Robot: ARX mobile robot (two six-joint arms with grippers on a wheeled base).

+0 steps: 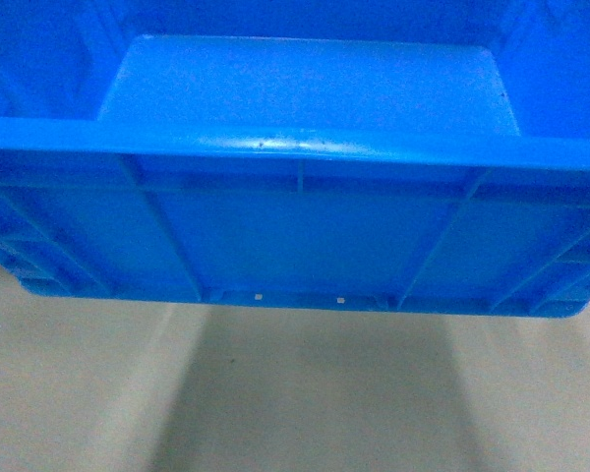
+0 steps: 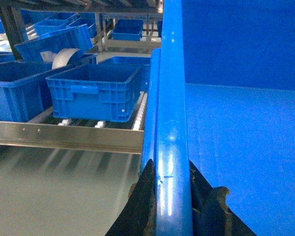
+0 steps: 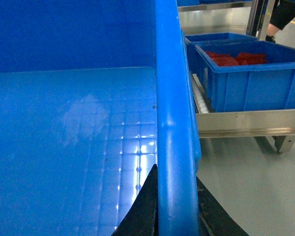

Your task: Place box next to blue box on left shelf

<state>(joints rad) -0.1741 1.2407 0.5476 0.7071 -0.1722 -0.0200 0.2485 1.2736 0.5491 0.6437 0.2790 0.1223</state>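
Box (image 1: 305,226): large blue crate, carried clear of the pale floor (image 1: 295,393), which shows beneath its near wall in the head view. It fills that view, near rim across the top third, ribbed outer wall below. Held level by its 2 side rims, likely so both arms share the load and the bottom stays free to slide onto rollers. Interior bare. Far wall and corners cut off.

Left shelf (image 2: 64,137): metal rack with white rollers, seen past the box's left wall in the left wrist view. Not yet reached; the box appears just short of its front rail. Judged stage: approach, with placement not begun.

Blue box (image 2: 96,93): ribbed crate resting on the rollers near the front rail, a gap beside it on the carried box's side. That gap is the likely target. Other blue crates behind and beside it, one holding a pale curved item, unclear.

Red-filled crate (image 3: 250,73): on another roller rack to the right; contents indistinct.

Left gripper (image 2: 172,201): dark fingers either side of the left rim, clamped on it. Tips partly cut off.

Right gripper (image 3: 174,206): likewise pinching the right rim; fingers mostly out of frame.

Person's legs, top right corner of the right wrist view: barely visible.
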